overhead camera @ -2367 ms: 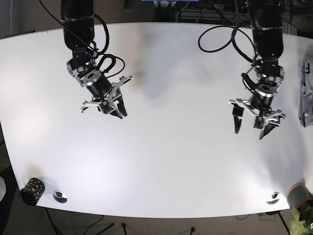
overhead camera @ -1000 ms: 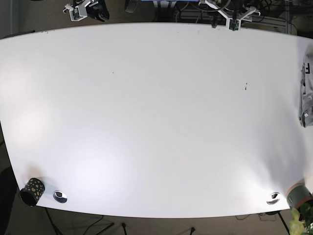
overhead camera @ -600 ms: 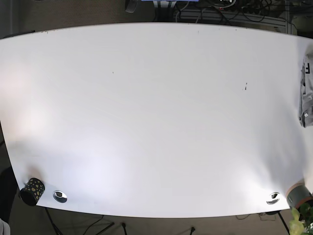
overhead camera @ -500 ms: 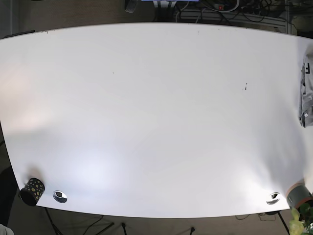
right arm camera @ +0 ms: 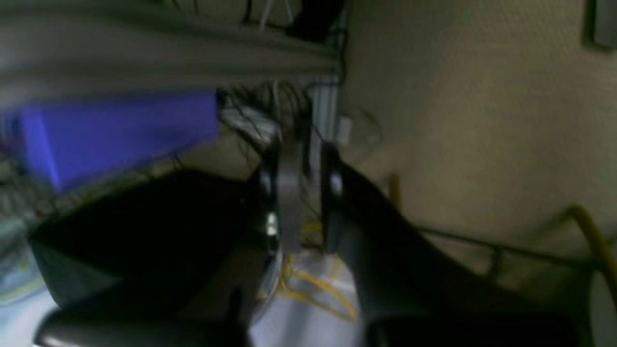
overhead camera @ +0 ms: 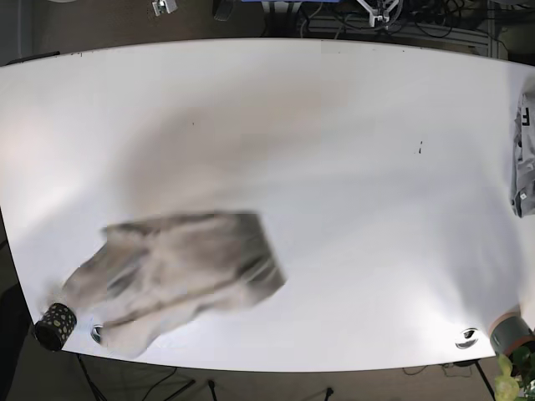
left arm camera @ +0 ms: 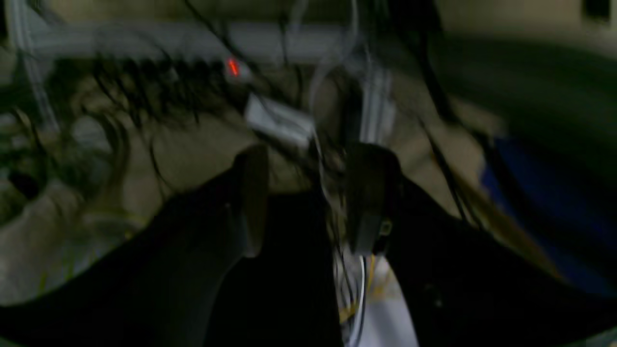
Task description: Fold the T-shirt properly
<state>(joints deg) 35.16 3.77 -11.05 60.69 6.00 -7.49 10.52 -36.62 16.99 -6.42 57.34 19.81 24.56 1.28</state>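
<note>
One grey T-shirt [overhead camera: 180, 280] (blurred, crumpled) is moving over the white table [overhead camera: 351, 192]; both hands look released.

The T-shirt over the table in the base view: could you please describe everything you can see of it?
The T-shirt is a grey-beige garment, motion-blurred, moving crumpled and unfolded over the white table at its near left. Its lower edge reaches the table's front edge, beside the dark speckled cup. Neither claw touches it.
</note>
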